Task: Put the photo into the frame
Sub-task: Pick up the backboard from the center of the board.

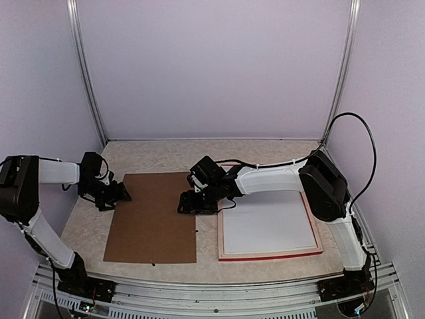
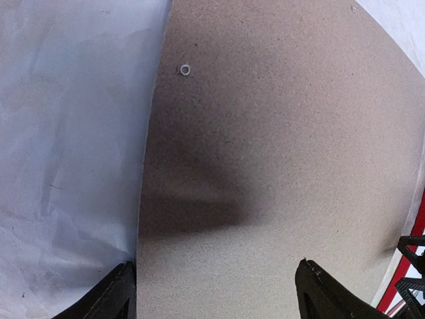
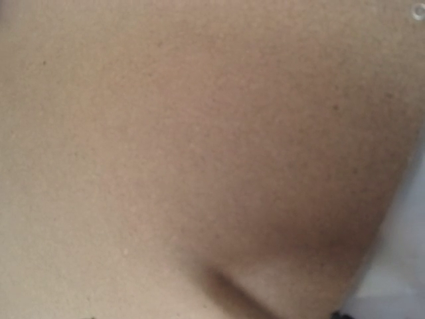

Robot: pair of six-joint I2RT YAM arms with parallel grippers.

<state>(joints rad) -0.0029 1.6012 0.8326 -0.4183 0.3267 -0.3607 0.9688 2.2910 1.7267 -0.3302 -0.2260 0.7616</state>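
From above, the frame (image 1: pixel 265 256) lies flat on the table (image 1: pixel 166 156) at the right, red edge toward the arm bases. A white sheet (image 1: pixel 269 226) fills its opening. The photo I can't pick out, since no red foliage shows anywhere; it may be face down or covered.

Left of the frame lies the brown backing board (image 1: pixel 153 216), with an arm at each side. The left gripper (image 1: pixel 123 194) is at its left edge. The right gripper (image 1: pixel 192 201) is at its right edge, between board and frame.

Left wrist view: the fingers (image 2: pixel 119 299) are spread wide with nothing between them, and the board's edge sits by one finger. There's a small ring (image 2: pixel 185 69) on the board.

Right wrist view: only blurred brown, so I can't tell how those jaws stand.

A thin print should be light, floppy and easily creased, so take it by an edge. The board looks like the piece to go into the frame.
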